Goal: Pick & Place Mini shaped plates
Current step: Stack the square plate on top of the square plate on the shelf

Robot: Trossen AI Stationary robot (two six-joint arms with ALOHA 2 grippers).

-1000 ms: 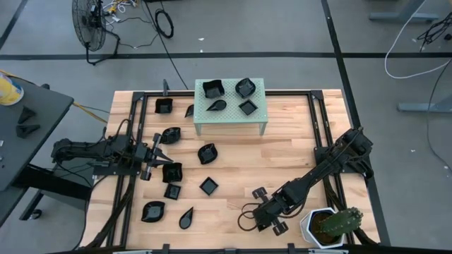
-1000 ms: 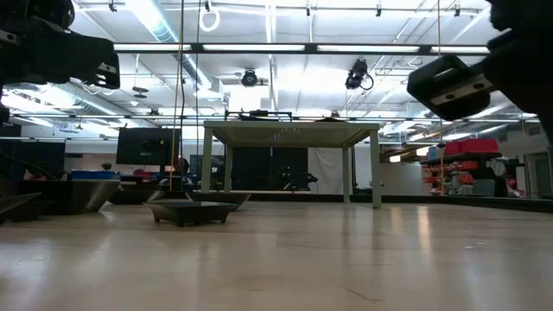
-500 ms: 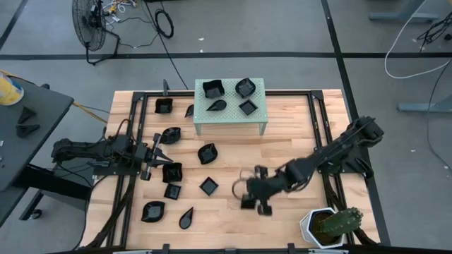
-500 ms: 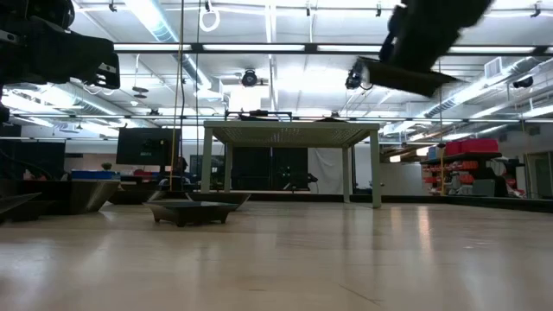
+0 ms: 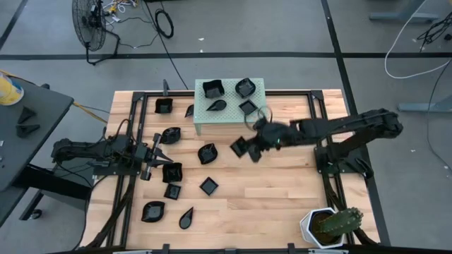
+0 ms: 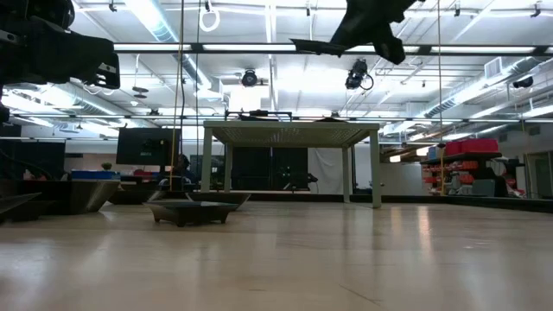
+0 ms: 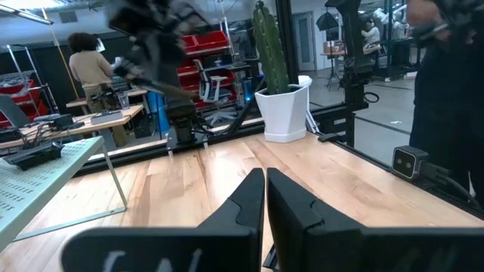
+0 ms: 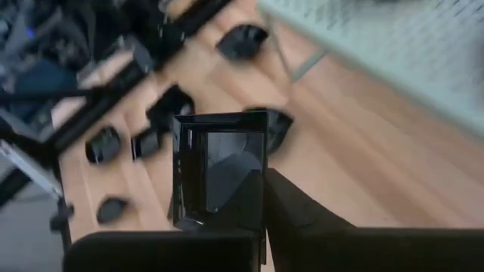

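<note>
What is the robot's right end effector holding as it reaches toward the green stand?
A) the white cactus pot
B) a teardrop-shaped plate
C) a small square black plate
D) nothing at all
C: the right wrist view shows the right end effector shut on the rim of a square plate, carried in the air beside the green stand.

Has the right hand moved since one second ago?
Yes. The right hand, shut on a square plate, moved from near the cactus pot toward the green stand.

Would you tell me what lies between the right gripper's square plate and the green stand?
Nothing: in the high view, only bare tabletop separates the square plate from the green stand.
</note>
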